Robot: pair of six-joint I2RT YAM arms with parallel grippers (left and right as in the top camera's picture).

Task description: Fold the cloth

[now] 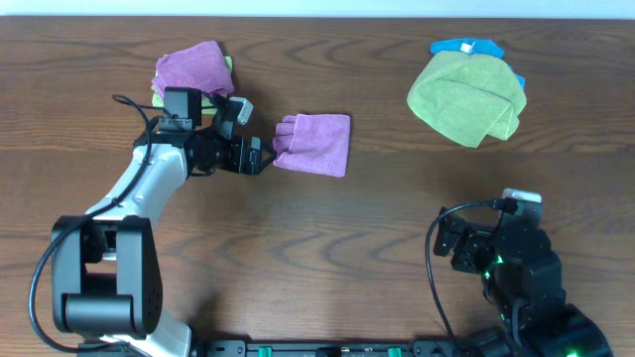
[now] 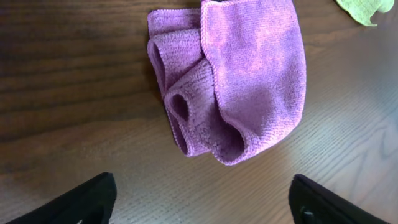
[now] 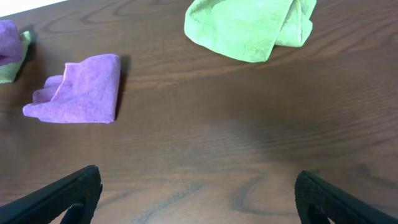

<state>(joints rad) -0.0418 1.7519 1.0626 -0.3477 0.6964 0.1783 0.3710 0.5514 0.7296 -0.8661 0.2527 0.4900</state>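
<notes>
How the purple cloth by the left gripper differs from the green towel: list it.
Colour: the purple cloth is mauve, the green towel lime-green. Size: the green towel looks larger than the purple cloth. Shape: the purple cloth is folded roughly square; the green towel is flat, loosely folded and uneven. Both lie on the table.

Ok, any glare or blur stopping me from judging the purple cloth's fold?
Overhead: evenly lit, sharp; the cloth casts only a thin soft shadow. Left wrist: folds crisp, pale sheen on the table at right, fingers of the left tool dark and soft-edged in the bottom corners. Right wrist: broad pale reflection across the wood, cloth small but clear.
</notes>
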